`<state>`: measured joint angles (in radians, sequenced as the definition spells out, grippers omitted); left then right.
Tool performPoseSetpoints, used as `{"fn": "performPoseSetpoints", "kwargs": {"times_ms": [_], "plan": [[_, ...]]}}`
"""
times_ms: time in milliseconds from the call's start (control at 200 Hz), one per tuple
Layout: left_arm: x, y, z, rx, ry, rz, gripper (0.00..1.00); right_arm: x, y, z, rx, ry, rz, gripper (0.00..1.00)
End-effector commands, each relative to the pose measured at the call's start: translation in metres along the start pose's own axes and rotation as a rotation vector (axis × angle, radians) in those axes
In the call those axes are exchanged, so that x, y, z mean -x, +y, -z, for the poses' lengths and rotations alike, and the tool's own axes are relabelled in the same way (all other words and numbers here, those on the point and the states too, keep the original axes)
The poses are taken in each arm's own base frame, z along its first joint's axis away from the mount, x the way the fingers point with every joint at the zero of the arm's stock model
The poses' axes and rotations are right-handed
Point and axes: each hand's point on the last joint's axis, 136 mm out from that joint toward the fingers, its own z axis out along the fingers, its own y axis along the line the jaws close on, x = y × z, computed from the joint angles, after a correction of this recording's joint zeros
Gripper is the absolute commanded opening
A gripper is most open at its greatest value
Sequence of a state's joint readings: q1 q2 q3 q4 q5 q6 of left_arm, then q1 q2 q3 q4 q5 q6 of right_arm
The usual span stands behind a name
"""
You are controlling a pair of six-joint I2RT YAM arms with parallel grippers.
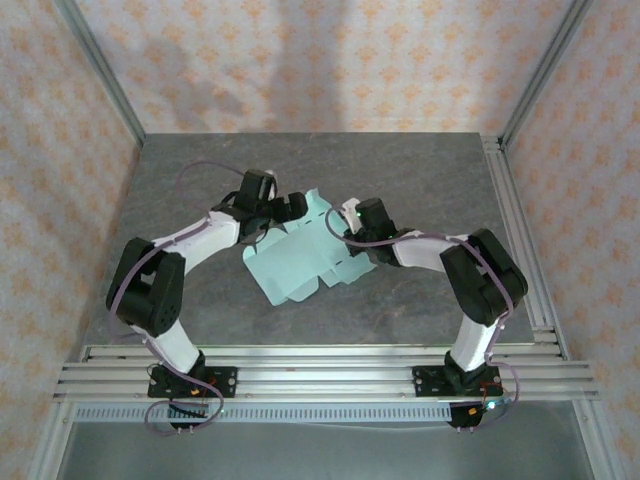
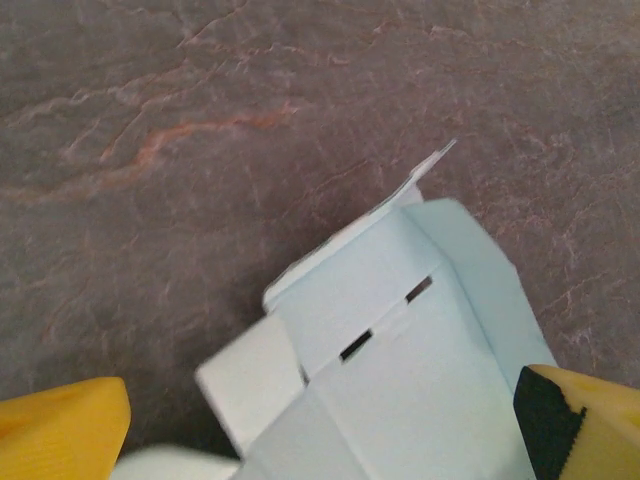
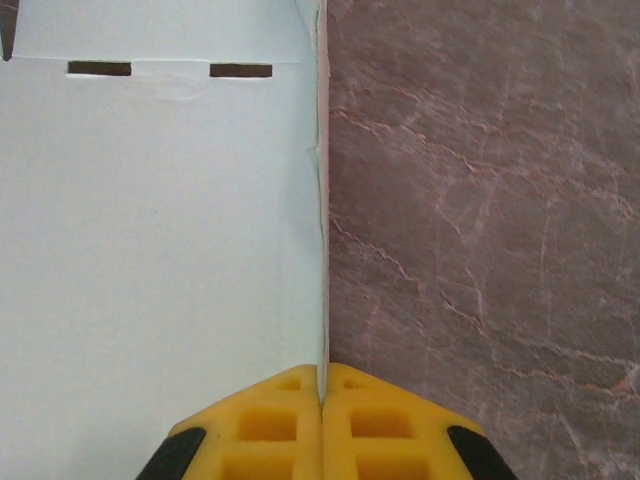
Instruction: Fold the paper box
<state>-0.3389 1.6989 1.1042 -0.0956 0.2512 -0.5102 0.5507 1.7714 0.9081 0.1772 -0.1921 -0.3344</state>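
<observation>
From above, the worktop [image 1: 420, 180] is a dark grey slab with a stone-like pattern. Walls [image 1: 300, 60] with pale wallpaper and a small orange motif stand at its far, left and right edges, with metal frame posts [image 1: 100, 70] in the far corners. Aluminium rails [image 1: 320, 365] run along the near edge, where both arms are bolted. The paper box [image 1: 300, 265], pale mint card with flaps partly raised, lies about the middle of the worktop. The left gripper [image 1: 290, 207] is at its far-left part and the right gripper [image 1: 340, 228] at its right side. From this height I cannot tell how the jaws stand. The left wrist view gives this detail: the left gripper [image 2: 320, 430] has its yellow fingers [image 2: 60, 425] wide apart in the two lower corners, with the paper box [image 2: 400, 370] between them, and I cannot tell if they touch it. One panel has two small slots [image 2: 355, 345], and a thin flap stands up at its far end. Brown-red veins in the worktop [image 2: 200, 130] are clearer here than from above. In the right wrist view the right gripper [image 3: 322, 400] has its yellow fingers [image 3: 265, 430] pressed together, clamped on the thin edge of an upright card panel that runs straight into the seam between them. The paper box [image 3: 160, 250] covers the left half and the bare worktop [image 3: 480, 250] the right half.
</observation>
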Motion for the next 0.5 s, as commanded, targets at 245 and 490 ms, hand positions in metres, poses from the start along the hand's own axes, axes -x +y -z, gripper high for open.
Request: {"fn": "performPoseSetpoints", "kwargs": {"times_ms": [245,490], "plan": [[0.002,0.015,-0.023,0.057,0.084,-0.117,0.99,0.026,-0.001,0.011,-0.009,-0.098,0.035,0.00],[-0.007,-0.002,-0.041,-0.052,0.129,-0.075,0.94,0.023,0.003,0.007,0.018,-0.082,0.035,0.00]]}}
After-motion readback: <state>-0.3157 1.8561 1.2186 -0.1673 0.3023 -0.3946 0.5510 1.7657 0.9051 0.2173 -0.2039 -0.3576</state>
